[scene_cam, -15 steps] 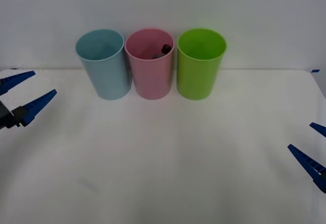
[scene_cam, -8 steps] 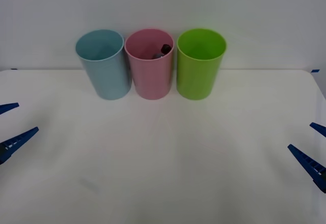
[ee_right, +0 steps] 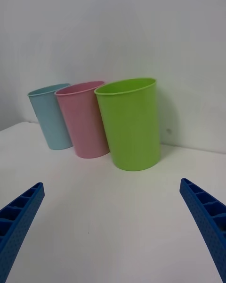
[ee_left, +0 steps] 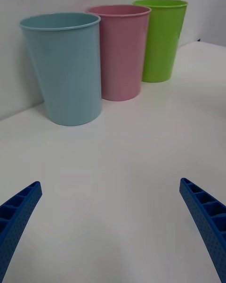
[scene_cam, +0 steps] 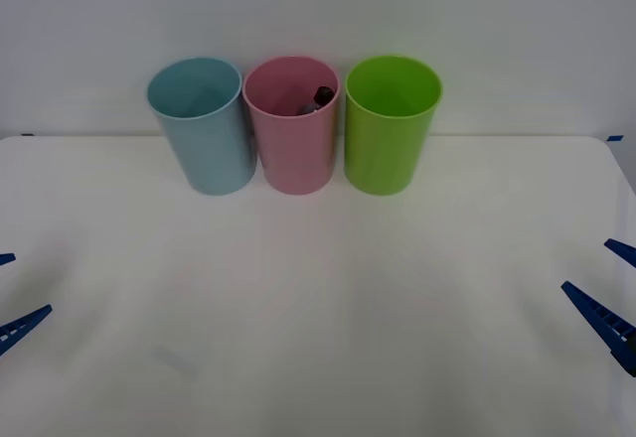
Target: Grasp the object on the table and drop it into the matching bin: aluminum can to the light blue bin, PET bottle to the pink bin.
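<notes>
PET bottle (scene_cam: 320, 98) is sitting inside pink bin (scene_cam: 292, 125), far ahead of both claws. Left gripper (scene_cam: 10, 293) and right gripper (scene_cam: 614, 283) are hanging wide open, empty, at opposite table (scene_cam: 328, 298) edges, bare tabletop lying between them.

A plain white wall (scene_cam: 517, 20) runs across from ten to two o'clock, bare and matte. Soft, even light falls from above, leaving only faint, blurred shadows on the surface below it.
</notes>
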